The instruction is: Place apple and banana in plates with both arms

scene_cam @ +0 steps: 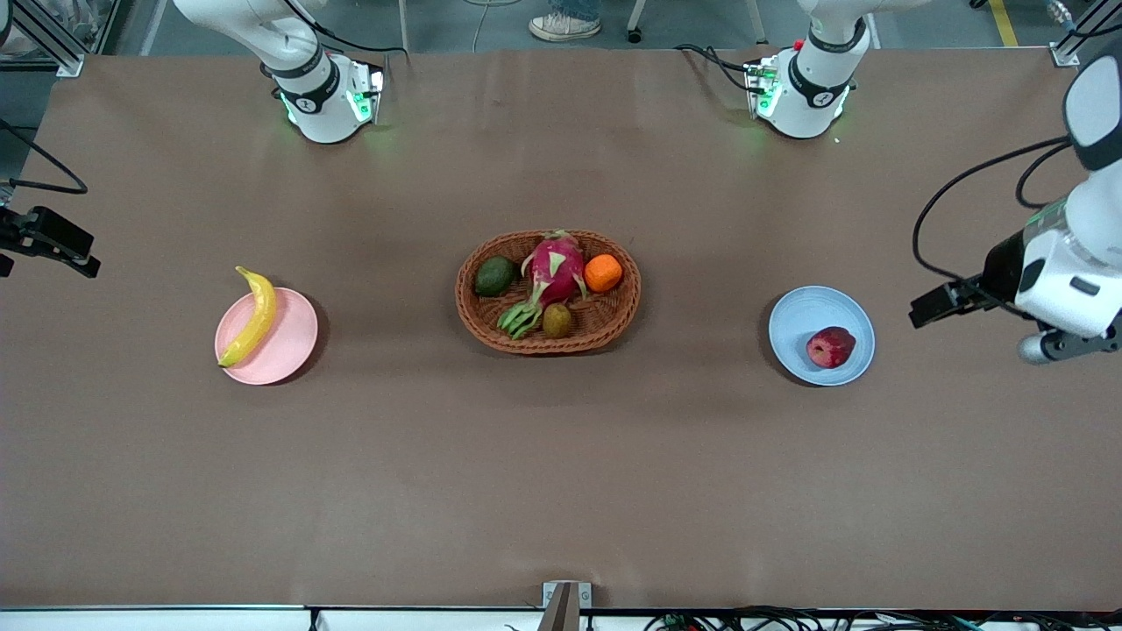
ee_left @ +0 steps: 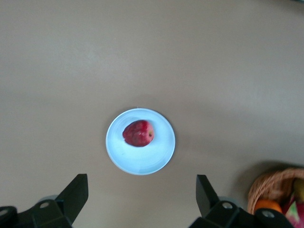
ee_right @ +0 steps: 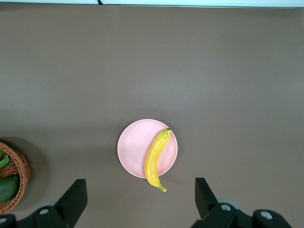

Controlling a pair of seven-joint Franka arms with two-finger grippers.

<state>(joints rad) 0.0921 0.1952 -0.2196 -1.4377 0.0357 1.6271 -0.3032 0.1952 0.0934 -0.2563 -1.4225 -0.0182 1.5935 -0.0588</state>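
Left pincer (ee_left: 141,199) and right pincer (ee_right: 140,197) hang wide open, empty, high over the counter's (scene_cam: 561,491) ends; apple (scene_cam: 830,347) on blue plate (scene_cam: 793,329), banana (scene_cam: 252,317) across pink plate (scene_cam: 289,350)

Wicker basket (scene_cam: 614,320) mid-table holds dragon fruit (scene_cam: 554,267), avocado (scene_cam: 495,276), orange (scene_cam: 603,272), kiwi (scene_cam: 557,320).

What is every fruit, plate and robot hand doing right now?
apple: lying on the blue plate, let go
banana: lying across the pink plate, both ends over the rim
basket: holding the dragon fruit, orange, avocado and kiwi
left end effector: open, empty
right end effector: open, empty
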